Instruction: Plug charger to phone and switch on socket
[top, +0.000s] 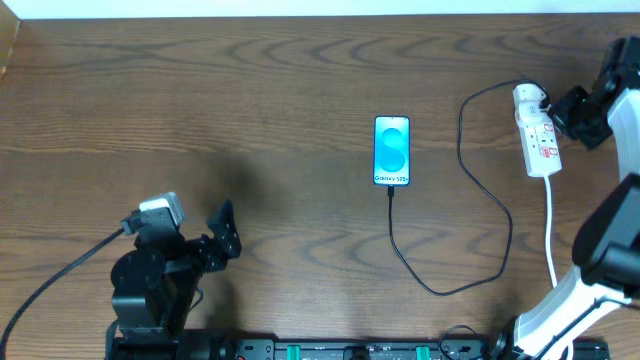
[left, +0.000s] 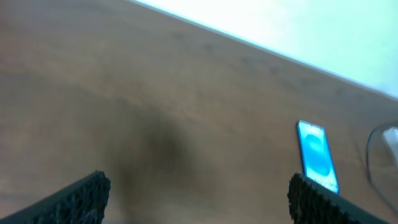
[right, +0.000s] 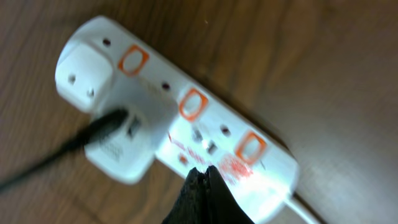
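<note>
Charger (top: 505, 225): one, a thin black cable lying in a loose loop on the counter (top: 200, 100). Its plug tip meets the lower short edge of the phone (top: 392, 151), and its white adapter (right: 118, 146) sits plugged into one end of the socket (top: 538, 135). There is one phone, flat and screen up near the middle of the counter, its cyan display lit. There is one socket, a white strip lying near the right edge of the counter, well apart from the phone. Its white cord (top: 552, 230) runs toward the near edge. The right wrist view shows three red-ringed switches (right: 193, 102) in a row along the strip.

Two arms are in view. The left arm is folded low at the near left corner, well apart from everything. The left tool (top: 224, 230) points out over bare wood, and its fingers (left: 81, 199) are spread wide with nothing between them. The phone shows small in the distance beyond them.

The right arm reaches in from the right edge and bends down to the socket. The right tool (right: 202, 177) is pinched together into a single dark tip with nothing gripped. That tip hangs over the strip's long edge by the red print, between the middle and the last switch. I cannot tell whether it touches the plastic.
</note>
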